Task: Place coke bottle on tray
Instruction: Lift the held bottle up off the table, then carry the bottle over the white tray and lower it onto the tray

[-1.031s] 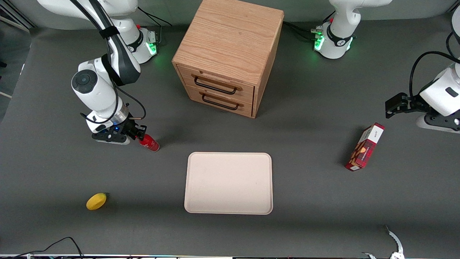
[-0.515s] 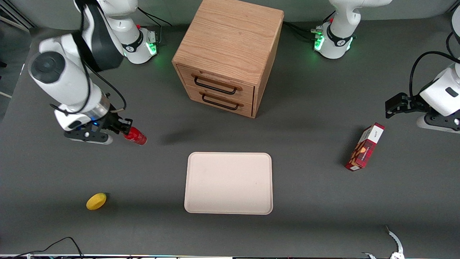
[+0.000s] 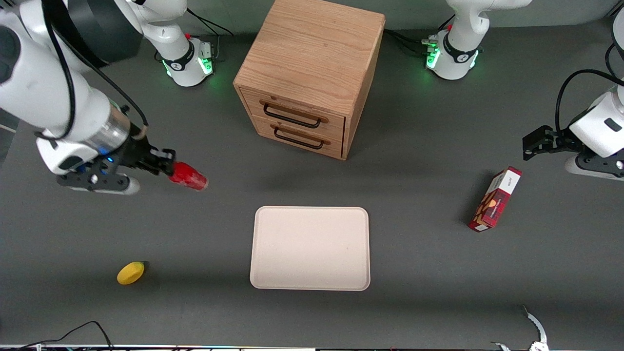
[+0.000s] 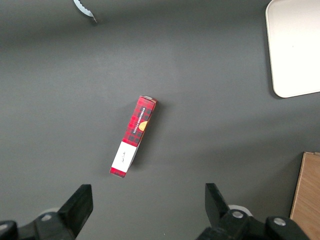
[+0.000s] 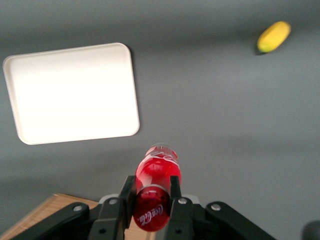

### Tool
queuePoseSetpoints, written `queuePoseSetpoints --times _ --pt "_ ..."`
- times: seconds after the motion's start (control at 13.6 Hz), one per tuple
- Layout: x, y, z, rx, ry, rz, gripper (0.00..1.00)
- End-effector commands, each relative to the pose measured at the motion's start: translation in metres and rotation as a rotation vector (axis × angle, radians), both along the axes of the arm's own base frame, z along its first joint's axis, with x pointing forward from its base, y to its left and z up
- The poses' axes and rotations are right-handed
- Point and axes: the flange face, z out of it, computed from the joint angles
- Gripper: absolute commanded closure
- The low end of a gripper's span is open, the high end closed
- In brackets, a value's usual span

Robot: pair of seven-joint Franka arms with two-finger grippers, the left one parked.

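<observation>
A: Target item? Entry, please.

B: Small glossy red coke bottle (image 3: pixel 188 176) with white script, held off the dark grey desk (image 3: pixel 429 273), hanging roughly upright, toward the working arm's end. In the front view its body sticks out of the hand (image 3: pixel 163 163) toward the middle of the desk.

A: State of the hand?

B: The black two-finger hand is clamped on the bottle. In the right wrist view one finger (image 5: pixel 127 192) presses each side of the bottle (image 5: pixel 155 187). Nothing else touches it.

A: Where is the tray?

B: The large flat cream-pink rectangular tray (image 3: pixel 310 248), with rounded corners and a low rim, lies flat on the desk, nearer the front camera than the bottle and well apart from it. Nothing lies on it. The wrist view shows it (image 5: pixel 72 92) below and ahead of the bottle.

A: Surroundings?

B: A light oak two-drawer cabinet (image 3: pixel 312 73) with black handles stands farther from the camera than the tray. A small yellow lemon-like fruit (image 3: pixel 130 272) rests nearer the camera than the hand. A red plaid rectangular snack box (image 3: pixel 495 199) lies toward the parked arm's end of the desk.
</observation>
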Motion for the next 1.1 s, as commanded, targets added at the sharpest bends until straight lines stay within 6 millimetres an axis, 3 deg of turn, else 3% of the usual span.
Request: queuePoseSetpoints --times 0.0,0.29,0.59,0.81,1.03 --pt "0.041 0.042 -0.029 0.038 -0.037 -0.068 1.0" --pt "0.091 0.057 -0.107 0.06 -0.167 -0.157 1.0" --pt "0.111 0.086 -0.182 0.032 -0.269 -0.232 1.0" --pt "0.111 0.102 -0.207 0.056 -0.274 -0.265 1.0" --pt "0.113 0.102 -0.229 0.028 -0.281 -0.263 1.0"
